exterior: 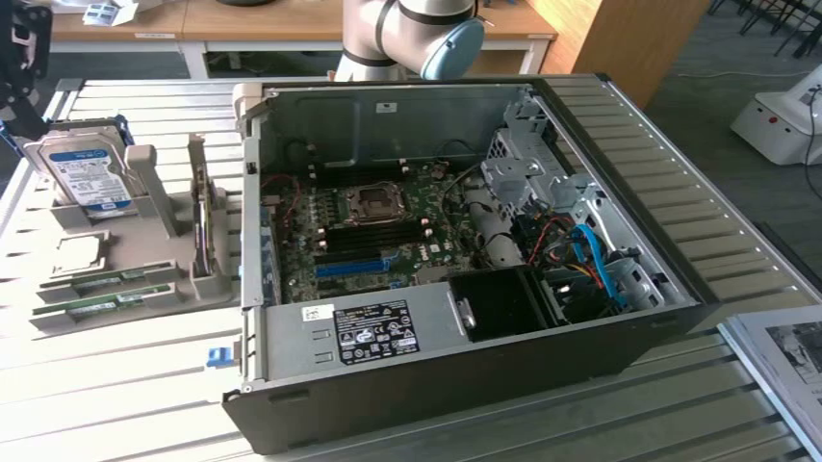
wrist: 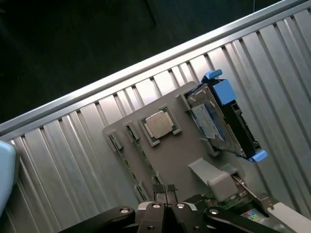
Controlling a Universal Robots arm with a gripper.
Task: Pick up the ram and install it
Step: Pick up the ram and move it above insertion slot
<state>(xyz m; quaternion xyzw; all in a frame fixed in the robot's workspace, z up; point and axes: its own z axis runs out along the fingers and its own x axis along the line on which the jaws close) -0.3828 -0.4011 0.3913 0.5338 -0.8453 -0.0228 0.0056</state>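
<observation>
Resting in a slot of the grey holder [wrist: 187, 141], the ram [exterior: 110, 281] lies with a twin stick [exterior: 100, 306] just beside it. The pincer [wrist: 164, 190] hovers over the holder near one end of the ram, its fingertips pressed together with nothing between them. A square processor chip [exterior: 77, 252] sits on the ram's other side, and a hard drive [exterior: 88, 173] in a blue bracket stands upright further along. The holder sits on a slatted metal table [exterior: 129, 385]. To the exterior view's right lies an open computer case [exterior: 449, 395] with its motherboard [exterior: 372, 236] exposed, and the robot arm [exterior: 404, 34] rises behind it.
</observation>
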